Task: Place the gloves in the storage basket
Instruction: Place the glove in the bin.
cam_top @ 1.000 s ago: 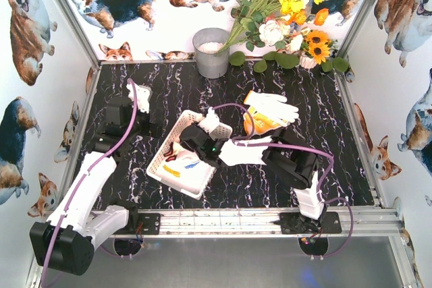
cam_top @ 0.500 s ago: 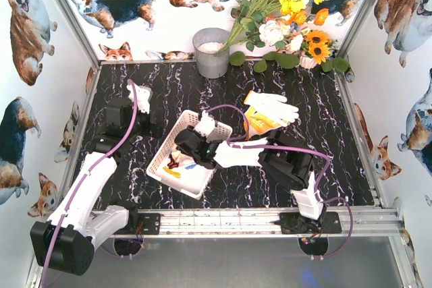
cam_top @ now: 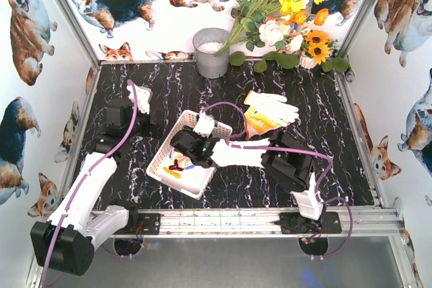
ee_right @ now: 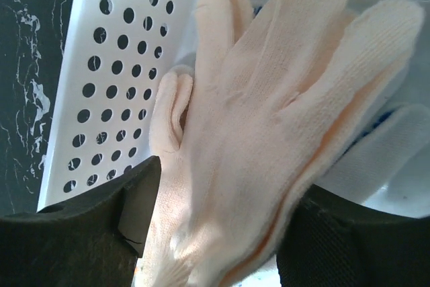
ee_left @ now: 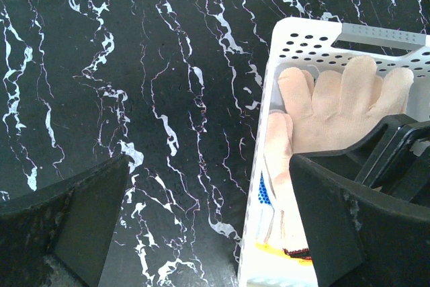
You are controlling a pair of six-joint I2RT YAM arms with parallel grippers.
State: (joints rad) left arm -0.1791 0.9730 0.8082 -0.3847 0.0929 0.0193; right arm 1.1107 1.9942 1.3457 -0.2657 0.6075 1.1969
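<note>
Top external view showed the black marble-patterned table with the white perforated plastic storage basket lying slantwise near its middle, between the two arms. Behind it stood a grey metal bucket and a bunch of yellow and white artificial flowers. Some of the cream knit gloves were already inside the basket. One lay flat with its fingers towards a perforated wall, filling most of the right wrist view and also showing in the left wrist view. More white gloves with orange cuffs lay in an overlapping heap on the table, right of the basket and well apart from it. The right gripper hung over the basket with its jaws parted either side of the flat glove, which looked loose rather than pinched. The left gripper stood spread wide and empty above bare table just beside the basket's rim. These gloves would likely handle as light, limp and unbreakable, drooping and folding when lifted. A pinch through bunched fabric at the palm or cuff seemed safest, since a fingertip hold would let the rest dangle and catch on the rim. No brand, label or legible writing was visible anywhere.
</note>
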